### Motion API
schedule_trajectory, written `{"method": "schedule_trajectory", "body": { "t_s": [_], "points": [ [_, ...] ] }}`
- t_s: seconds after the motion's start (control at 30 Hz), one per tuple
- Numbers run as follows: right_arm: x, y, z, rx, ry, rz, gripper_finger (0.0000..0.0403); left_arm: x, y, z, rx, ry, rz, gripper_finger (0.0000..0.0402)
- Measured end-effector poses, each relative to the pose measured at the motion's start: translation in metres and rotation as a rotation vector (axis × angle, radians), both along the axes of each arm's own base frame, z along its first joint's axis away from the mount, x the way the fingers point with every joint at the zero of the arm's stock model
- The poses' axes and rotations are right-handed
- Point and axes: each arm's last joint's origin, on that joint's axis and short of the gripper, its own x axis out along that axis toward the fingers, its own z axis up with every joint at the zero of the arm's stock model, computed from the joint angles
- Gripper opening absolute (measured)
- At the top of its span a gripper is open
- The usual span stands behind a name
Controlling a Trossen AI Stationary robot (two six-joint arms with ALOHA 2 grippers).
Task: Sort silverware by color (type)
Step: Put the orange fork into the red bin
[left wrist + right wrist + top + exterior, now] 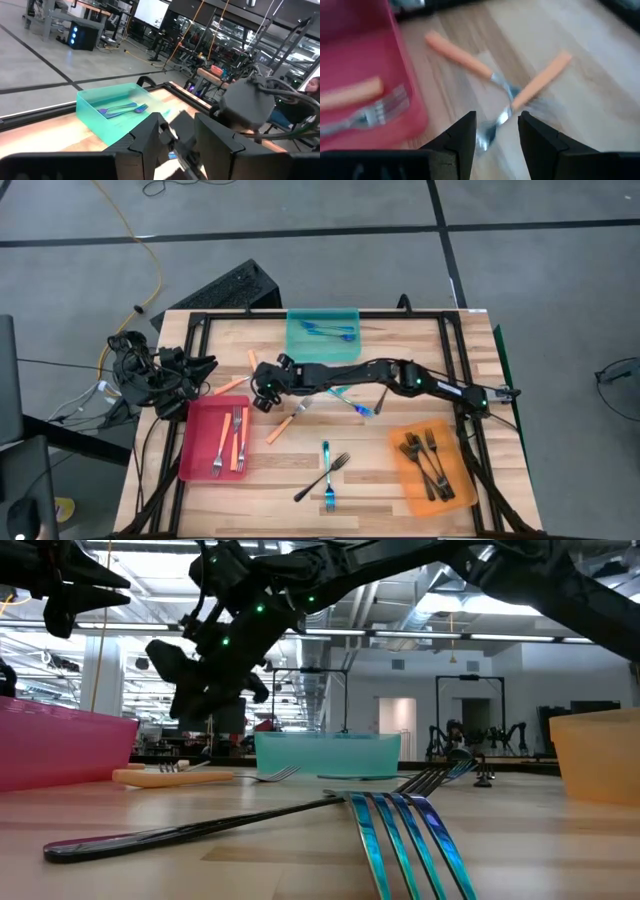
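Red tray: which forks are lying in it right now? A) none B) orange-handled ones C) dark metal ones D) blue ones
B: the red tray holds orange-handled forks; the blue forks lie in the teal tray and the dark forks in the orange tray.

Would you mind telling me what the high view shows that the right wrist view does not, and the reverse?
Only the high view shows the teal tray with blue forks, the orange tray with dark forks, and the left gripper waiting at the table's left edge. Only the right wrist view shows the right gripper with open fingers just above two crossed orange-handled forks. Both show the red tray holding orange-handled forks.
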Motion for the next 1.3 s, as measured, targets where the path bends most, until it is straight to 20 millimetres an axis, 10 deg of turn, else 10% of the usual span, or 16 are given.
{"method": "schedule_trajectory", "body": {
  "t_s": [0.9,1.3],
  "points": [
    [0.01,-0.016,-0.077,0.099,0.009,-0.125,0.0162,0.0,0.0,0.0,0.001,0.0,0.002,0.0112],
    [0.002,-0.009,-0.082,0.131,0.127,-0.11,0.0027,0.0,0.0,0.0,0.001,0.0,0.002,0.0112]
  ]
}}
